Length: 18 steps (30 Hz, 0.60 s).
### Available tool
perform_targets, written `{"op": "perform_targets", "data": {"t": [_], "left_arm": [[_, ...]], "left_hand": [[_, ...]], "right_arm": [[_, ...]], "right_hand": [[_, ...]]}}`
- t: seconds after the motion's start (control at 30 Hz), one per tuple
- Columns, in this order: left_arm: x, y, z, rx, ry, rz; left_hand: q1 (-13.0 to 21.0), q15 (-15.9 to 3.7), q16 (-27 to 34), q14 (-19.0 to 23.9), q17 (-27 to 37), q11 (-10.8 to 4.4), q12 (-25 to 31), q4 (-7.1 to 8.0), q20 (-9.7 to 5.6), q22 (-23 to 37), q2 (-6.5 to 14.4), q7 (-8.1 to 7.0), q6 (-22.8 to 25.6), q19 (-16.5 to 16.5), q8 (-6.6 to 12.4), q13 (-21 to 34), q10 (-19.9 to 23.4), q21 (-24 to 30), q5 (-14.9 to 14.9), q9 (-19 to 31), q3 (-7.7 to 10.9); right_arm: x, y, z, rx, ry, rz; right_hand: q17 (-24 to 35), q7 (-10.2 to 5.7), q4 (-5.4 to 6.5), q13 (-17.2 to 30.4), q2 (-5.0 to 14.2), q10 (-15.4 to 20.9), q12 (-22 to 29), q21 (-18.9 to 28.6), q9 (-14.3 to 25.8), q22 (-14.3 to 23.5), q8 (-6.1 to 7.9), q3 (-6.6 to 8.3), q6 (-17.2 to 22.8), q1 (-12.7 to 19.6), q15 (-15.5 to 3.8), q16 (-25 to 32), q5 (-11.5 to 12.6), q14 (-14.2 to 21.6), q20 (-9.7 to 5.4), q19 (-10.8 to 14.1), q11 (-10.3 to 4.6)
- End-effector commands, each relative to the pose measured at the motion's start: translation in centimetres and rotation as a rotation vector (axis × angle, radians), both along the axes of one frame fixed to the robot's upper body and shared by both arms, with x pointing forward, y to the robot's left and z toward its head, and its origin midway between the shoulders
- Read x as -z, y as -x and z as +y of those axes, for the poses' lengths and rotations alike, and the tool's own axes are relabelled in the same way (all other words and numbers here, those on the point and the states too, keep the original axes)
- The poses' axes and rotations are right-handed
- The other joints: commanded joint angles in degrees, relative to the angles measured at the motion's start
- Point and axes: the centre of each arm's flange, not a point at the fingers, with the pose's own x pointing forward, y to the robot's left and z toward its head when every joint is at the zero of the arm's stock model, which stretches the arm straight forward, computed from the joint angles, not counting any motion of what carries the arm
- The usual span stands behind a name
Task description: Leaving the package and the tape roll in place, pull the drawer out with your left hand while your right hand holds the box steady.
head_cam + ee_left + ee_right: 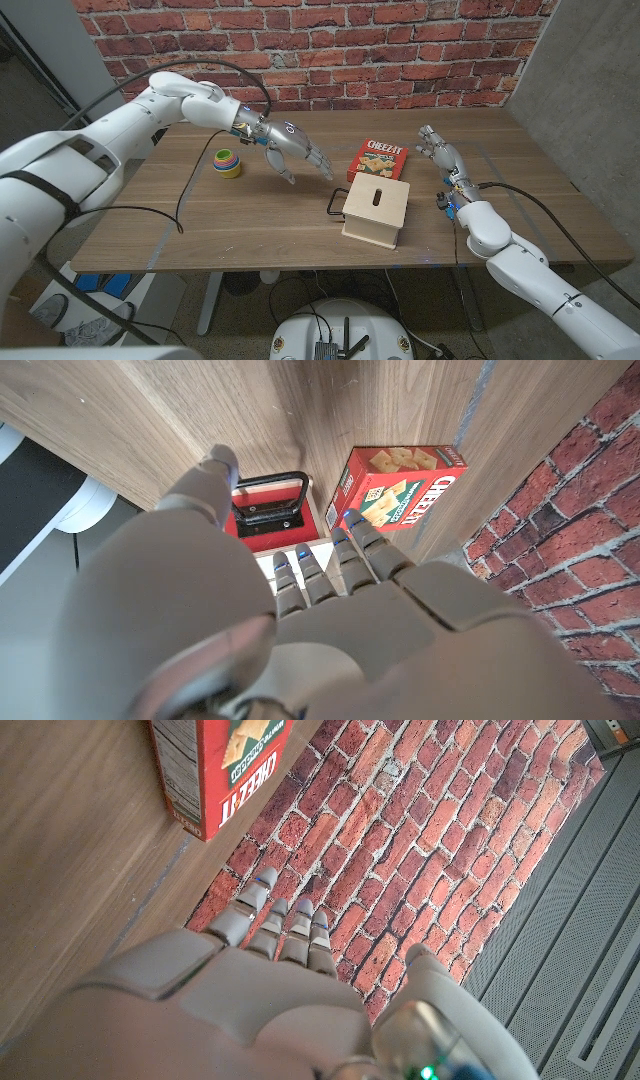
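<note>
A small wooden box [377, 210] with a slot in its top stands mid-table, its drawer shut, a black handle [337, 200] on its left side. In the left wrist view the handle [271, 502] sits on a red drawer front. A red Cheez-It package [378, 160] [396, 484] [214, 768] lies just behind the box. A multicoloured tape roll [229, 163] sits at the left. My left hand [293, 150] [300, 610] hovers open above the table between roll and box, fingers extended toward the handle. My right hand [444, 160] [270, 990] stands open to the right of the box, apart from it.
A brick wall runs behind the table [270, 225]. A black cable [180, 215] hangs from my left arm over the table's left part. A grey panel stands at the right.
</note>
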Motion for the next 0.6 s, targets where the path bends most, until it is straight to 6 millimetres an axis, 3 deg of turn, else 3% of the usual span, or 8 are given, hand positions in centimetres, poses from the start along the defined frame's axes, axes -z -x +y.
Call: {"op": "perform_targets", "data": {"t": [0.03, 0.6], "left_arm": [[1.1, -0.3, -0.1, 0.076, -0.005, -0.031], [2.2, -1.1, -0.5, 0.137, -0.014, -0.02]], "left_hand": [[0.3, -10.0, 0.4, 0.9, 0.1, 0.02, 0.5, 0.12, -5.81, 0.1, -0.4, -0.3, 1.0, 0.8, 0.53, 0.1, 1.0, 0.2, -0.2, 0.2, -0.54], [0.6, -10.11, 0.4, 2.5, 0.1, -0.12, 0.6, 0.35, -6.57, 0.0, 0.1, 0.39, 1.7, -0.9, 0.6, 0.1, 2.4, -0.4, -0.2, 0.2, -1.53]], "right_arm": [[0.4, 0.8, -0.1, 0.0, 0.005, 0.001], [0.8, 1.6, -0.1, 0.008, 0.013, 0.002]], "right_hand": [[0.1, -0.01, -0.46, 0.1, 0.78, 0.6, 0.0, 0.1, 0.2, 0.3, 0.07, 0.1, 0.5, 0.0, 0.09, 0.4, -0.2, 0.4, -0.14, 0.3, 0.14], [0.1, -0.11, -0.53, 0.1, 0.86, 0.6, 0.0, 0.1, 0.2, 0.3, 0.07, 0.13, 0.5, 0.0, 0.08, 0.4, -0.2, 0.4, -0.16, 0.3, 0.12]]}}
